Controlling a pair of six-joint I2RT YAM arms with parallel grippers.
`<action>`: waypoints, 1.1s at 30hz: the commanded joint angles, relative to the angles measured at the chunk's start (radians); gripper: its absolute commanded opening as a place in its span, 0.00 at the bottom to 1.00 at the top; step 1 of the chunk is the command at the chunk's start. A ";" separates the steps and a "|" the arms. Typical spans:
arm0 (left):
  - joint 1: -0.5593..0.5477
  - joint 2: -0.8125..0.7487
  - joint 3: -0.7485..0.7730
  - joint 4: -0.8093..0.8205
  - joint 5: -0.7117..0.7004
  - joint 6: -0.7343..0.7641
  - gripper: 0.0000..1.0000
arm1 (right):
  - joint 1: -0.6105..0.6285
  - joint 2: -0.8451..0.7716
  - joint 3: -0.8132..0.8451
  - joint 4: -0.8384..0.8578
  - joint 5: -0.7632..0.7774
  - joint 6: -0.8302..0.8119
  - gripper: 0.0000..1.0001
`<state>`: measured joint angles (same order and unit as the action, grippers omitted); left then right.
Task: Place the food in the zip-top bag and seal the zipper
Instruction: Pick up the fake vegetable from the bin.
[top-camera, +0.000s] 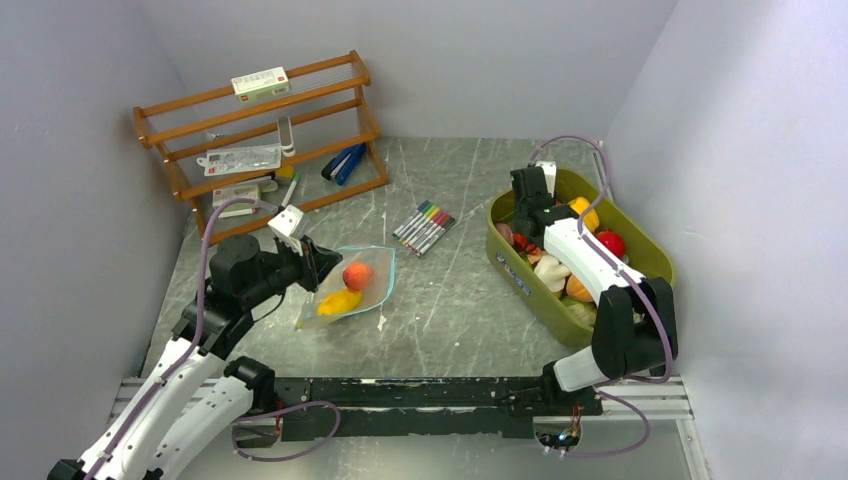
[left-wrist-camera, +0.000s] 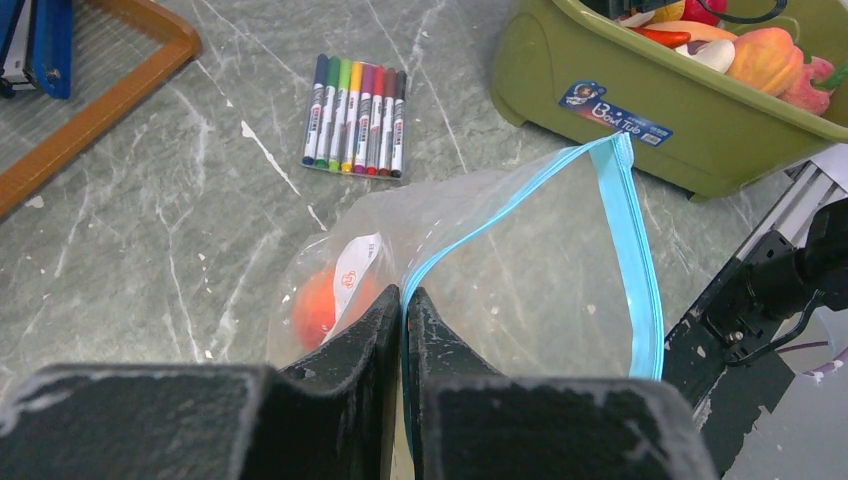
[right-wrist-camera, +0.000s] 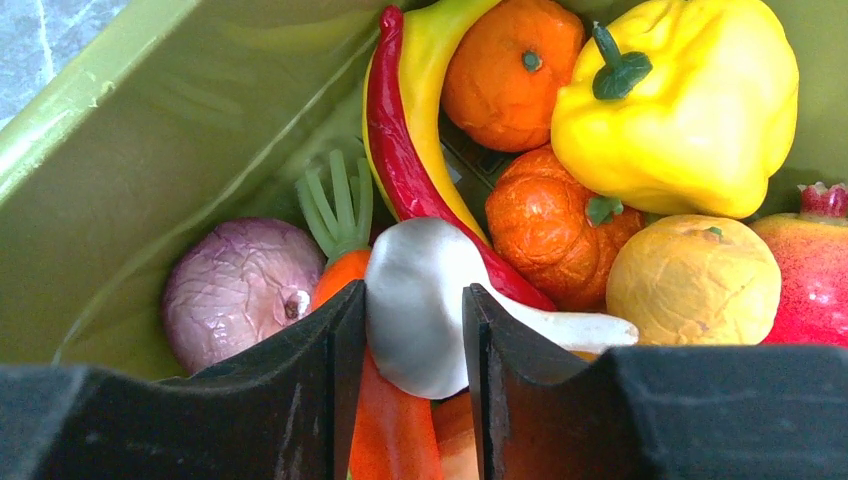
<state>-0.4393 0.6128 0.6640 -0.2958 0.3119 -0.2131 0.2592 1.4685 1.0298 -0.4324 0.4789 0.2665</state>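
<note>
right gripper is closing on a glossy white vegetable that may squirt free, while left gripper, pinching the zipper, could slip and collapse the zip-top bag.

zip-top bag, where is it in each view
top external: zip-top bag left of centre, at the left gripper.
left wrist: centre, its zipper pinched in that gripper.
right wrist: not in it.
landmark: green tub, right in top external, upper right in left wrist, wall at left in right wrist.
</note>
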 joint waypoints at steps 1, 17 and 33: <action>0.004 0.002 0.009 0.020 0.029 0.013 0.07 | -0.006 0.001 -0.023 -0.035 0.007 0.004 0.36; 0.005 0.019 0.010 0.020 0.028 0.013 0.07 | -0.005 -0.081 -0.023 -0.038 0.020 -0.008 0.19; 0.005 -0.001 0.003 0.010 -0.017 0.001 0.07 | 0.153 -0.203 0.183 -0.203 0.111 0.034 0.17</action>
<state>-0.4393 0.6212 0.6640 -0.2962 0.3126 -0.2134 0.3576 1.2919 1.1481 -0.5743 0.5190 0.2771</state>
